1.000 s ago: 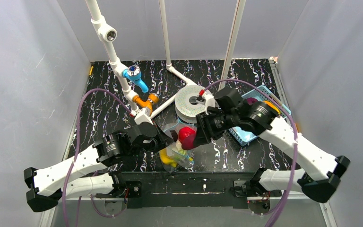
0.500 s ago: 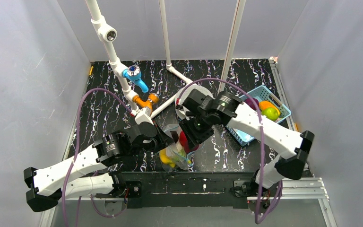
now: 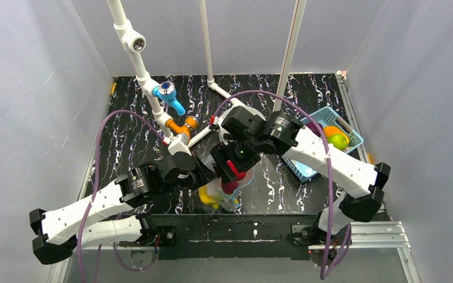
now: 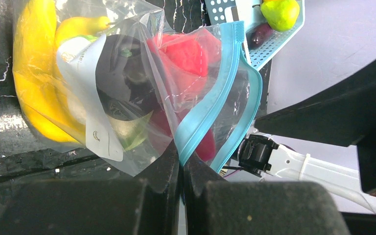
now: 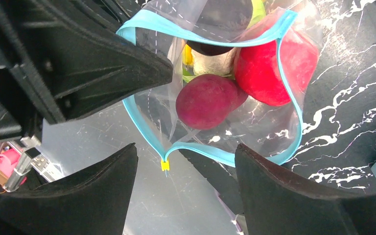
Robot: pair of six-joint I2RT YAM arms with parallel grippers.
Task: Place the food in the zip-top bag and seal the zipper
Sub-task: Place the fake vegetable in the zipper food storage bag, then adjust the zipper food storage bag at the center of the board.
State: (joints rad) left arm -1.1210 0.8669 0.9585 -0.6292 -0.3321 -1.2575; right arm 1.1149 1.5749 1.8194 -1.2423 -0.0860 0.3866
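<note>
One teal zipper strip (image 4: pixel 209 110) of the clear crinkly zip-top bag (image 4: pixel 78 63), near-centre on the black marbled surface (image 3: pixel 130 141), is pinched by the left gripper (image 4: pixel 181 154); the right gripper (image 5: pixel 186 152) hangs spread directly above its mouth.

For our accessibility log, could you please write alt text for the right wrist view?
Looking down into the open zip-top bag, its teal zipper ringing a red apple and a purple-red fruit, over the black marbled table. The left gripper holds the rim at upper left; the right gripper, open, frames the bottom.
</note>
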